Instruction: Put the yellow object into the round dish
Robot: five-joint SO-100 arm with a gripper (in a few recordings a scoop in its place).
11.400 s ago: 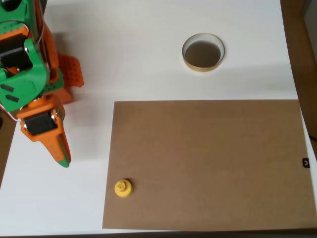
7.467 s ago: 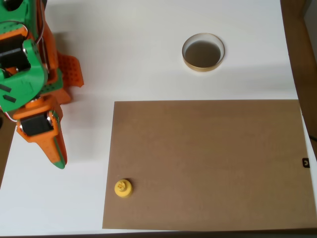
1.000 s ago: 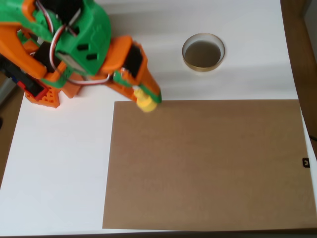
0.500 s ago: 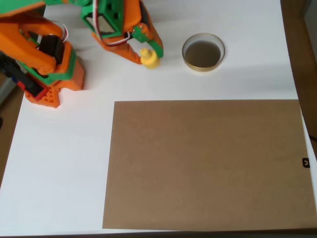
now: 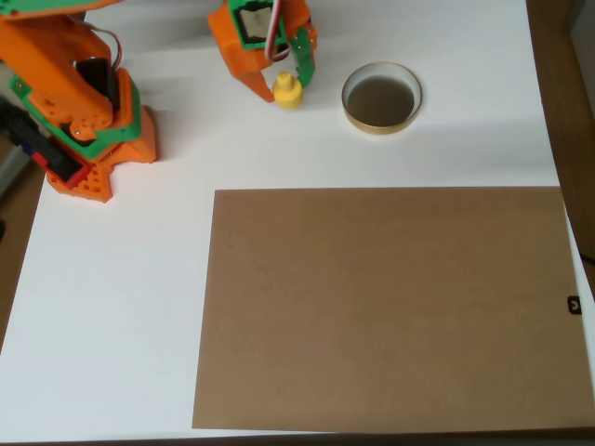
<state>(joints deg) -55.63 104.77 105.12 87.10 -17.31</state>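
One gripper point(image 5: 286, 82) clamps yellow object point(image 5: 287, 90) | round dish point(image 5: 381, 98) just right, apart

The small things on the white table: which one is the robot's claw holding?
The small yellow plastic piece, pinched in the orange-and-green gripper. The round dish with the tan-gold rim sits apart to its right in the overhead view, untouched.

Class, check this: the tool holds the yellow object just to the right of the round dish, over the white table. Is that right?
Not quite. In the overhead view the tool holds the yellow object just to the left of the round dish, not to its right. The rest stands: it is over the white table, not yet above the dish.
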